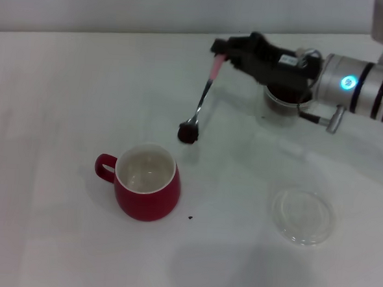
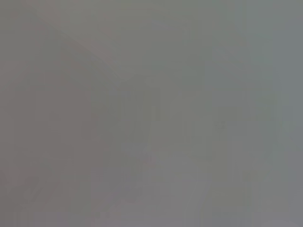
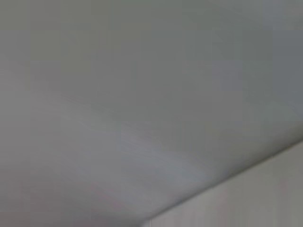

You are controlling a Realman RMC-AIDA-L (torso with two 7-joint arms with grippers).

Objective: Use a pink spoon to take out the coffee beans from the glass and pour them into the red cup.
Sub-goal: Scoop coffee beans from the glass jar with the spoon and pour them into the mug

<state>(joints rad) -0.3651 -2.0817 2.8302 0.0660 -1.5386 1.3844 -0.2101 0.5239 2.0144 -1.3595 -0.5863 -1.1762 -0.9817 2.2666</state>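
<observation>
In the head view my right gripper [image 1: 220,53] reaches in from the right and is shut on the pink handle of the pink spoon [image 1: 203,96]. The spoon hangs down and to the left, its bowl heaped with dark coffee beans [image 1: 188,132], just above and right of the red cup [image 1: 147,182]. The cup stands upright, handle to the left, its white inside showing. The glass [image 1: 282,103] with dark beans sits behind, partly hidden by my right arm. One loose bean [image 1: 191,217] lies on the table beside the cup. The left gripper is out of view.
A flat clear shallow dish [image 1: 302,214] lies on the white table [image 1: 64,97] at the front right. Both wrist views show only plain grey surface.
</observation>
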